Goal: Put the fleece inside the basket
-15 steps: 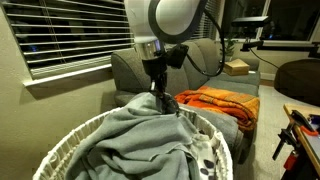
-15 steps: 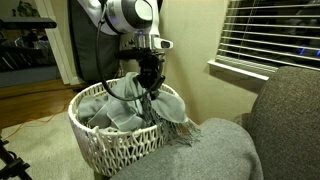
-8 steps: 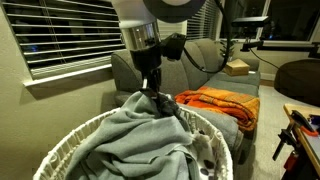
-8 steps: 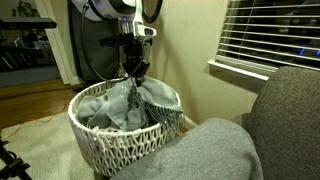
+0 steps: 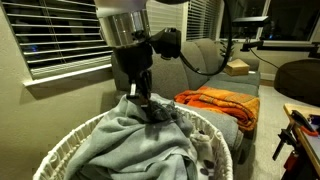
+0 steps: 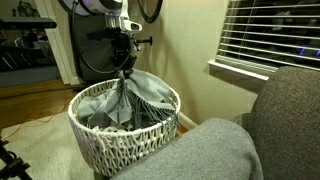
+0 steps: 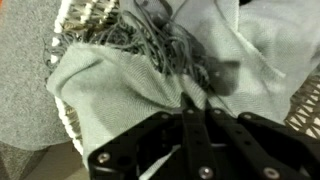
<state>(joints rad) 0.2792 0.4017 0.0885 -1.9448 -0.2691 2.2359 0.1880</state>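
We see the hand (image 5: 140,97) pinching a fold of the fleece (image 5: 128,142). In the wrist view its fingers are pressed together on the grey cloth, holding it up in a peak over the basket (image 6: 120,148). The rest of the fleece lies heaped inside the basket, its fringe near the woven rim. An orange blanket (image 5: 222,102) lies on the sofa (image 5: 117,68) behind.
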